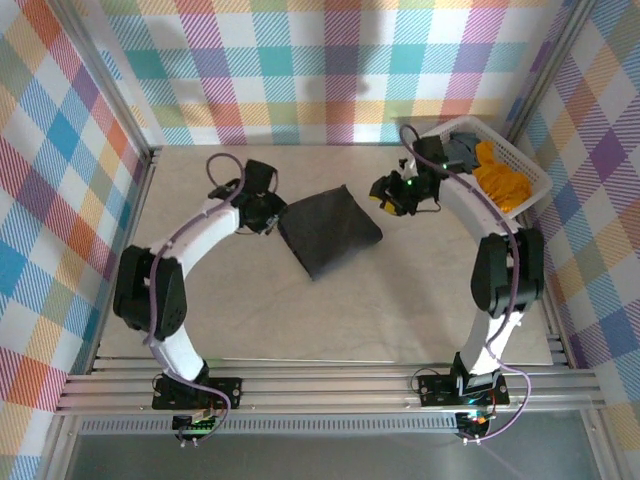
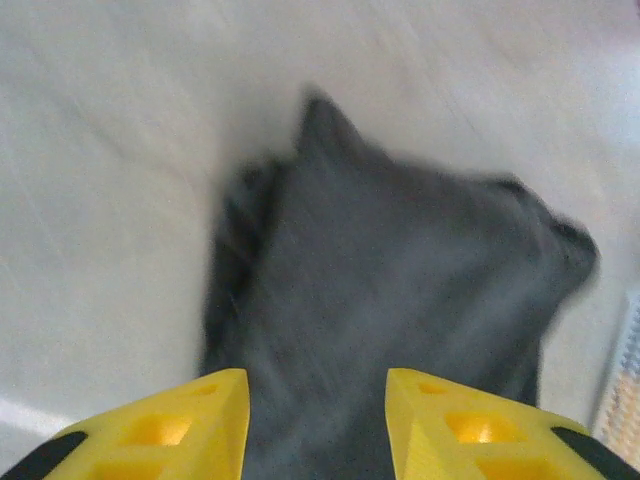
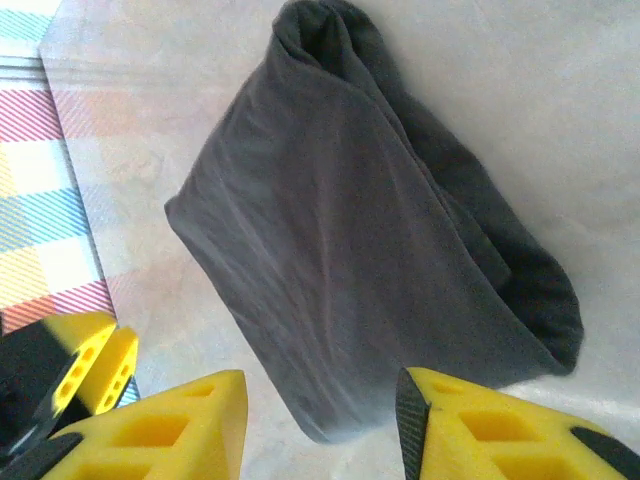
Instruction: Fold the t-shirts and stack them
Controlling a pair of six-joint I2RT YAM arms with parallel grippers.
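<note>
In the top view the left gripper (image 1: pixel 270 213) sits at the left corner of the charcoal-black t-shirt (image 1: pixel 328 232), which lies folded into a compact bundle on the table (image 1: pixel 200 310) between the two arms. In the left wrist view the picture is blurred, yet the yellow fingers (image 2: pixel 190 425) stand well apart with dark cloth showing in the gap and stretching away beyond them; nothing is pinched, and whether the tips touch the cloth cannot be told. The bundle is nearly as wide as it is long and sits askew to the table edges, one corner pointing toward the near edge; in the right wrist view its longer run heads away from the fingers, with a rounded, layered fold along its right side. The right gripper (image 1: pixel 385 195) hovers just beside the bundle's far right corner; its jaws are part open and hold nothing, the shirt's near end lying in the gap below them. Farther right, in the far corner, the white basket (image 1: pixel 530 170) holds an orange t-shirt (image 1: pixel 503 185) and a grey t-shirt (image 1: pixel 462 150), side by side and well apart from the black one.
</note>
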